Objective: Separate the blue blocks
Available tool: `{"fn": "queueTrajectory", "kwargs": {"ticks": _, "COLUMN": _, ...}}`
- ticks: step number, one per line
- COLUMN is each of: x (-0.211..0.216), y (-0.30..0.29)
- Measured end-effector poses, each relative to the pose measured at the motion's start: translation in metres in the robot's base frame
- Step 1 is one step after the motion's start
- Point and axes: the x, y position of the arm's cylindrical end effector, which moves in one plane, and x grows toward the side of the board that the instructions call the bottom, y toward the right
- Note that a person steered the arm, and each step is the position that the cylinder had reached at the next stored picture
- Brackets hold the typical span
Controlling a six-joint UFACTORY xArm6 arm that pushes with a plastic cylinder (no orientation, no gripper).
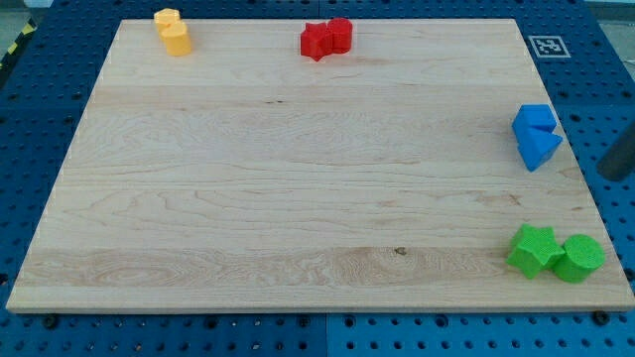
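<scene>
- The two blue blocks sit at the board's right edge, a little above mid-height. The blue cube [535,120] lies toward the view's top and the blue triangular block [540,149] just below it; the two touch, forming one cluster.
- A dark rod [619,159] enters at the view's right edge, off the board, to the right of the blue pair and apart from it. Its lower end, my tip, is in view, just above the table.
- This arm carries no pincer, so nothing is open, closed or gripped; the rod touches no block.
- At the bottom right corner, a green star-shaped block [534,250] and a green cylinder [579,258] stand side by side, touching, the star to the view's left.
- At the top edge, right of centre, two red blocks [326,39] are pressed together; their exact shapes are hard to make out.
- Near the top left corner, two yellow blocks [172,31] touch each other, one slightly above the other.
- The wooden board [298,188] rests on a blue perforated table [30,129].
- A small black-and-white marker [547,46] lies just off the board's top right corner.
</scene>
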Motion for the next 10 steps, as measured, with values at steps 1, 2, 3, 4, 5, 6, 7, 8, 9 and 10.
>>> {"fn": "queueTrajectory", "kwargs": {"ticks": 1, "x": -0.004, "y": -0.021}}
{"fn": "queueTrajectory", "kwargs": {"ticks": 2, "x": -0.004, "y": -0.06}}
{"fn": "queueTrajectory", "kwargs": {"ticks": 3, "x": -0.004, "y": -0.089}}
{"fn": "queueTrajectory", "kwargs": {"ticks": 4, "x": -0.004, "y": -0.082}}
{"fn": "queueTrajectory", "kwargs": {"ticks": 5, "x": -0.002, "y": -0.055}}
{"fn": "queueTrajectory", "kwargs": {"ticks": 6, "x": -0.02, "y": -0.05}}
{"fn": "queueTrajectory", "kwargs": {"ticks": 7, "x": -0.034, "y": -0.069}}
{"fn": "queueTrajectory", "kwargs": {"ticks": 8, "x": -0.034, "y": -0.093}}
{"fn": "queueTrajectory", "kwargs": {"ticks": 9, "x": -0.035, "y": -0.122}}
{"fn": "queueTrajectory", "kwargs": {"ticks": 10, "x": -0.039, "y": -0.13}}
